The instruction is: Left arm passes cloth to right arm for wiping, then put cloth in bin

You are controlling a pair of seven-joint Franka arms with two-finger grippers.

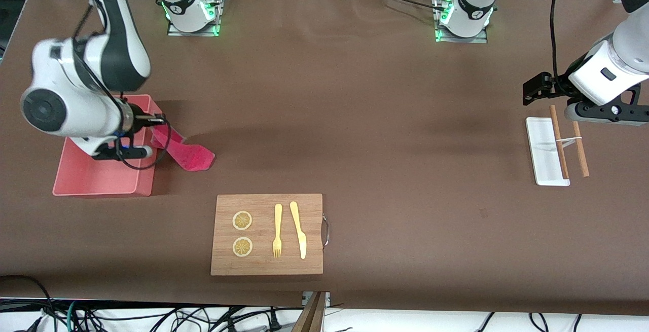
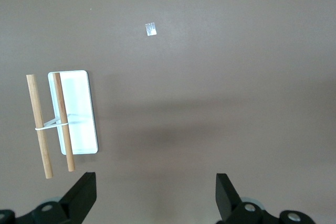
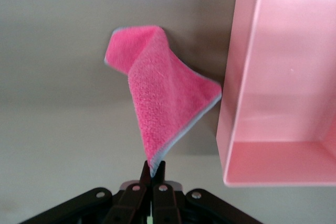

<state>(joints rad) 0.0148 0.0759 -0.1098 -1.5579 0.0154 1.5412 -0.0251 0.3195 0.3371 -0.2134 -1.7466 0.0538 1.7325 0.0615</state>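
Note:
My right gripper [image 1: 160,118] is shut on one corner of the crimson-pink cloth [image 1: 186,152], just over the bin's wall that faces the middle of the table. The cloth hangs down from the fingers, and its lower end hangs clear of the table beside the pink bin [image 1: 96,177]. In the right wrist view the gripper [image 3: 155,169] pinches the grey-edged cloth [image 3: 163,103] next to the bin's wall [image 3: 244,82]. My left gripper [image 1: 530,93] waits open above the table at the left arm's end, by the white tray. In its own view the left gripper [image 2: 156,187] holds nothing.
A wooden cutting board [image 1: 309,210] with two lemon slices, a fork [image 1: 277,230] and a knife [image 1: 299,228] lies nearer the front camera. A small white tray [image 1: 543,154] with two banded wooden sticks [image 1: 560,142] lies under the left arm.

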